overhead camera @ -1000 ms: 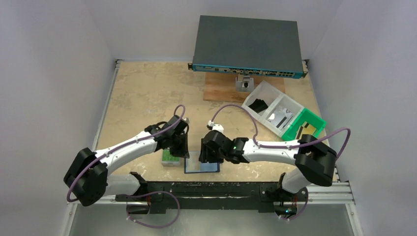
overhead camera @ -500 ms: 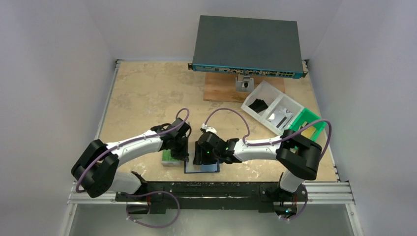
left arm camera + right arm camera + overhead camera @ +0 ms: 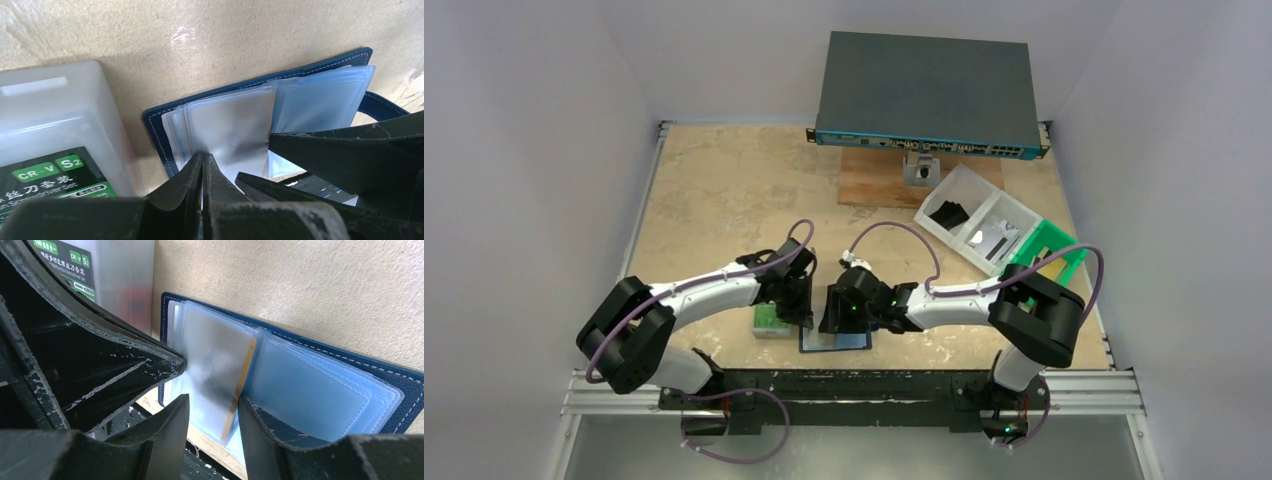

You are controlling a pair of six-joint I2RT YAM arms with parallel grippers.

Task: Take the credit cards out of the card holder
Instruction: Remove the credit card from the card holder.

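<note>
The navy card holder (image 3: pixel 836 341) lies open near the table's front edge, its clear sleeves (image 3: pixel 320 97) fanned out (image 3: pixel 320 390). One sleeve stands raised and holds a credit card, of which only a tan-gold edge (image 3: pixel 242 375) shows. My left gripper (image 3: pixel 202 159) is shut, its tips pinching that raised sleeve's near edge (image 3: pixel 805 318). My right gripper (image 3: pixel 214 410) is open, one finger on each side of the card's lower end, not touching it (image 3: pixel 834 318). Its dark fingers (image 3: pixel 345 147) cross the left wrist view.
A frosted case with a green label (image 3: pixel 770 321) lies just left of the holder (image 3: pixel 55 140). A grey network switch (image 3: pixel 924 90), a wooden board (image 3: pixel 874 185), a clear compartment box (image 3: pixel 979 215) and a green bin (image 3: pixel 1052 252) stand further back. The metal front rail (image 3: pixel 854 395) is close.
My left jaws have closed fully onto the sleeve, and the left arm has drawn in toward the holder. The right gripper has shifted slightly left over the holder, its opening unchanged.
</note>
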